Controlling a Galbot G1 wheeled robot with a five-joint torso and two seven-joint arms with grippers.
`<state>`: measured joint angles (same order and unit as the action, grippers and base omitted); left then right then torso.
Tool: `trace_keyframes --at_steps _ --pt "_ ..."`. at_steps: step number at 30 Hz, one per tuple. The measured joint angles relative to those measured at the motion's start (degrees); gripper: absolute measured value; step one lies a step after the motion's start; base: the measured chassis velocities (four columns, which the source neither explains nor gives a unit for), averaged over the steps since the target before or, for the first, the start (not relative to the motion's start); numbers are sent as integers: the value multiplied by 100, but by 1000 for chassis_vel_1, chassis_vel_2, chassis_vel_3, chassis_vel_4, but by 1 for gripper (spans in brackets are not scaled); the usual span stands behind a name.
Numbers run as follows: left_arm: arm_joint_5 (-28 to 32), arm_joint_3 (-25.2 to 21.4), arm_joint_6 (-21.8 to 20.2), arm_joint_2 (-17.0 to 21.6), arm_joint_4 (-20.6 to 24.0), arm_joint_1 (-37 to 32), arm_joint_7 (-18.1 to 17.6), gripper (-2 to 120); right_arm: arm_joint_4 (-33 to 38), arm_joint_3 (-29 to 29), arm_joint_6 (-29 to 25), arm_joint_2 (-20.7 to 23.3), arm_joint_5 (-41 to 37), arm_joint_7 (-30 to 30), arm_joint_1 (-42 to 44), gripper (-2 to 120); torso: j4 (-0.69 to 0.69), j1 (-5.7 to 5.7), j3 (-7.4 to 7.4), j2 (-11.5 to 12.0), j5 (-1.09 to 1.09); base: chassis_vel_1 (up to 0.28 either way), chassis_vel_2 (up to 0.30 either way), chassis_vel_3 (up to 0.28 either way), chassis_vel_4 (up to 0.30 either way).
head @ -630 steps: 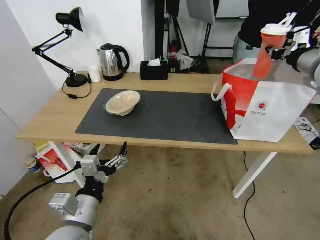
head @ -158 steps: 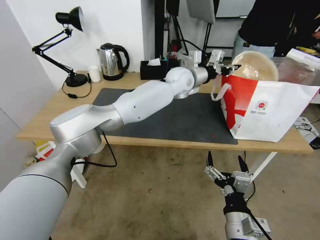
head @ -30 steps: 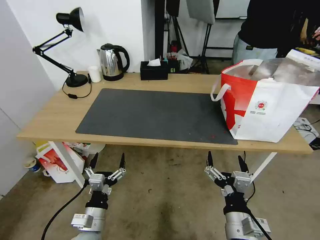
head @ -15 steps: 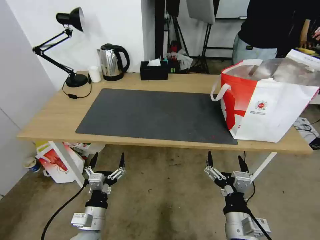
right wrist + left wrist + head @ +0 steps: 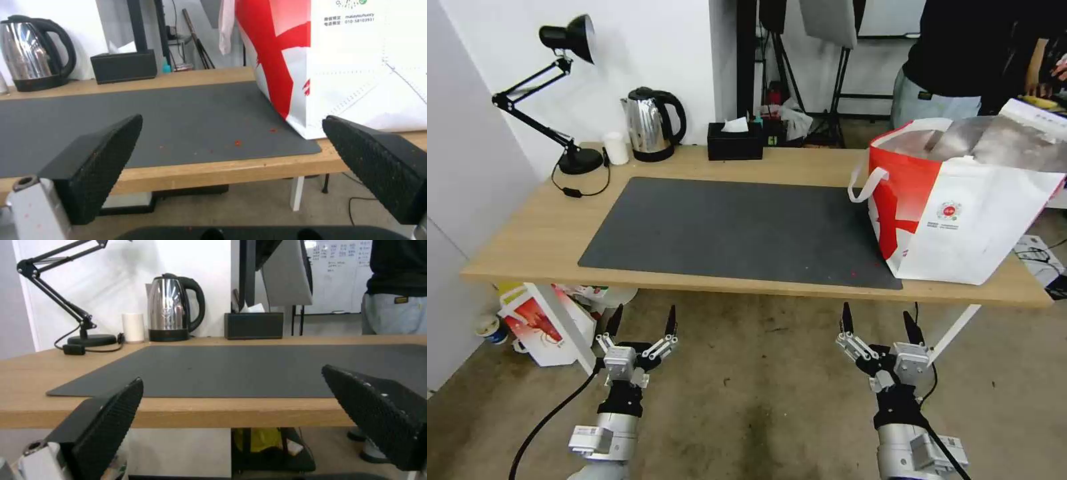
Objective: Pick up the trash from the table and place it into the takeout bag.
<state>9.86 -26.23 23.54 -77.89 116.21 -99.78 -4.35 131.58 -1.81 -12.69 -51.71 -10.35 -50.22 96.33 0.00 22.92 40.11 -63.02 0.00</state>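
The trash is out of view; nothing lies on the dark grey mat [image 5: 734,227] of the light-wood table [image 5: 540,227]. The takeout bag [image 5: 960,213], white with red side panels and foil lining, stands open-topped on the table's right end. My left gripper [image 5: 644,313] hangs open in front of the table's edge on the left, holding nothing. My right gripper [image 5: 876,312] hangs open in front of the table edge on the right, just short of the bag [image 5: 356,66]. Both wrist views look across the mat [image 5: 249,370] between spread fingers [image 5: 106,420].
At the back of the table stand a black desk lamp [image 5: 570,100], a steel kettle [image 5: 652,125], a small white cup [image 5: 616,147] and a black tissue box [image 5: 734,141]. A smaller white bag [image 5: 544,327] sits on the floor under the left end. Red crumbs [image 5: 237,143] dot the mat.
The red cup and the beige bowl, each held over the bag earlier, are gone from sight. Both arms have come down in front of the table edge. Nothing has moved in the last second.
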Motion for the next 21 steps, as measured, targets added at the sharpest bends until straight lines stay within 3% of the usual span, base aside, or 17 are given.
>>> trace_keyframes --at_steps 21 --pt "0 0 -1 0 6 0 0 100 0 0 0 0 0 0 0 100 0 0 0 0 0 0 0 0 0"
